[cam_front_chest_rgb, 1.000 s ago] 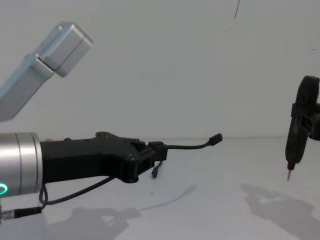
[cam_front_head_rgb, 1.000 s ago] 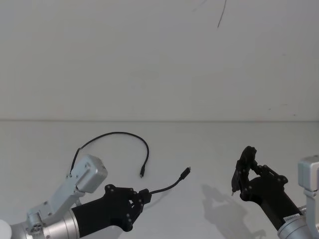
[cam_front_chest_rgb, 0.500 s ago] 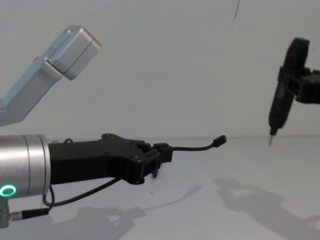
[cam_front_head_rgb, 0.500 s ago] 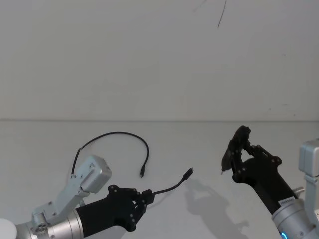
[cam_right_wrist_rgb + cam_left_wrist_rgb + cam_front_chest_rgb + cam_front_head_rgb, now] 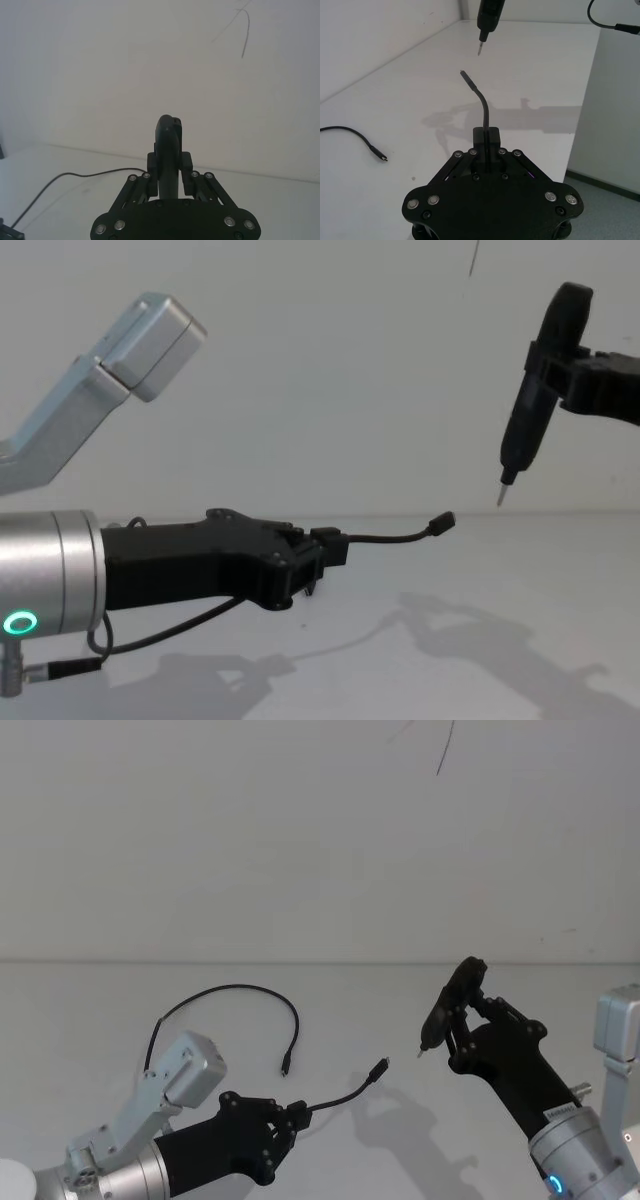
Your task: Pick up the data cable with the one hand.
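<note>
The right gripper (image 5: pixel 458 1025), clamped on its pen-shaped tool (image 5: pixel 522 430), has risen toward centre. The left gripper (image 5: pixel 292 1112) pinches the data cable near one end. The data cable's far end lies on the table (image 5: pixel 100 1010), centre-left, but I judge the pickup begun.

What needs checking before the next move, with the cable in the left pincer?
1. Grip of left pincer on data cable: ok, shut on it near one end.
2. Is the held-end plug off the table: ok, it sticks out forward in the air.
3. Is the far plug lifted: not ok, it lies on the table with the slack arc.
4. Grip of right pincer on pen-shaped tool: ok, clamped, tip down.
5. Is the tool tip clear of the held-end plug: ok, apart, tip higher.
6. Is the cable free under the left arm: cannot tell, that stretch is hidden.
</note>
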{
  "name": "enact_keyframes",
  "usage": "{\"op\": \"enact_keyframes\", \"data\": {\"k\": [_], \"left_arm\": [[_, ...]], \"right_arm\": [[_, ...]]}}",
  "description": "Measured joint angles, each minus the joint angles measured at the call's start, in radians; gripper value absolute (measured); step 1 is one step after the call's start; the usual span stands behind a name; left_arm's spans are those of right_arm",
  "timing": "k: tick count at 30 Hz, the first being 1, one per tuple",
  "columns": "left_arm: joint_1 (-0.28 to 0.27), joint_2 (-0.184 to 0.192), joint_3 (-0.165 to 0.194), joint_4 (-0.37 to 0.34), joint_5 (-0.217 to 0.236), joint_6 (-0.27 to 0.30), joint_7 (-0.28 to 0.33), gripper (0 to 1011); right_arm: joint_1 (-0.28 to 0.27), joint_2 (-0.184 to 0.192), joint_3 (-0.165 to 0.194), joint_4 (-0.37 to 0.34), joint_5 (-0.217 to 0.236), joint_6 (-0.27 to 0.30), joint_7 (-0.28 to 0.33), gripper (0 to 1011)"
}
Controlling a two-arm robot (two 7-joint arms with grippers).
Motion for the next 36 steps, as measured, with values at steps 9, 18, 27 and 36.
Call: {"op": "enact_keyframes", "data": {"k": [9,18,27,36], "left_arm": [[-0.001,-0.001,0.001,0.001,0.0,0.0,0.0,50],[-0.002,-0.002,0.002,0.002,0.0,0.0,0.0,50],[-0.002,-0.002,0.002,0.002,0.0,0.0,0.0,50],[-0.002,-0.002,0.002,0.002,0.0,0.0,0.0,50]], "right_arm": [[0.008,-0.015,0.001,0.012,0.019,0.004,0.022,269],[0.013,-0.026,0.005,0.025,0.034,0.004,0.047,269],[0.017,-0.034,0.007,0.036,0.045,0.003,0.066,269],[0.021,-0.038,0.006,0.045,0.049,-0.004,0.078,269]]}}
